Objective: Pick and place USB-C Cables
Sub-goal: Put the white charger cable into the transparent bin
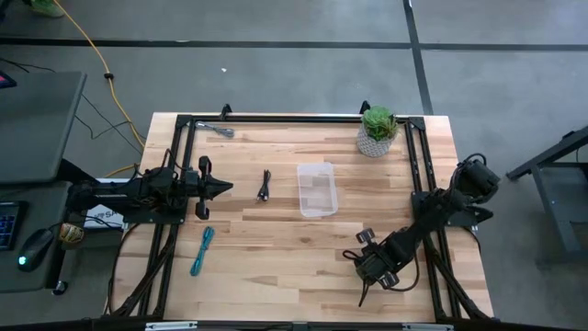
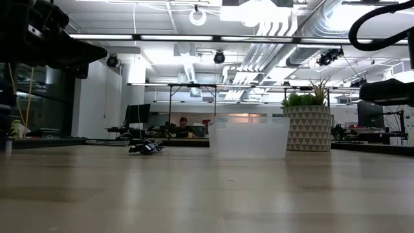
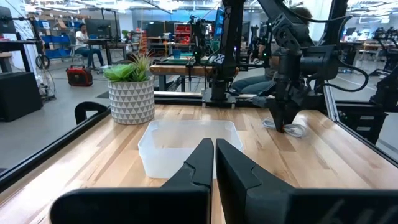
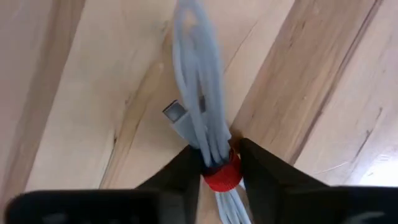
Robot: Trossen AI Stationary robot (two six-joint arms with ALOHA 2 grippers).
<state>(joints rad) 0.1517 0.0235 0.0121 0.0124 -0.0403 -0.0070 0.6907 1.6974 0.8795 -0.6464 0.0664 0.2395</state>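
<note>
My right gripper (image 4: 217, 163) stands near the table's near right corner (image 1: 372, 276), pointing down, shut on the red-and-white USB-C cable (image 4: 196, 93). My left gripper (image 3: 214, 168) is shut and holds nothing; it hovers at the table's left side (image 1: 220, 187), facing the clear tub (image 1: 317, 188). The black cable (image 1: 265, 187) lies flat between that gripper and the tub. The teal-blue cable (image 1: 202, 250) lies near the left near side. The silvery grey cable (image 1: 219, 129) lies at the far left corner. My right gripper pinches the white cable bundle between its two fingers, right at the red band (image 4: 222, 177) that ties it. The fingers come from above, pointing down, and stand across the bundle. The white strands and a plug (image 4: 176, 115) stretch out along the wood (image 3: 295, 130).
A potted plant (image 1: 378, 131) in a patterned pot stands at the far right of the table. The black frame rails (image 1: 294, 118) run along the table's edges. Bare wood lies between the tub and my right arm. A person (image 2: 183, 124) sits far behind the table.
</note>
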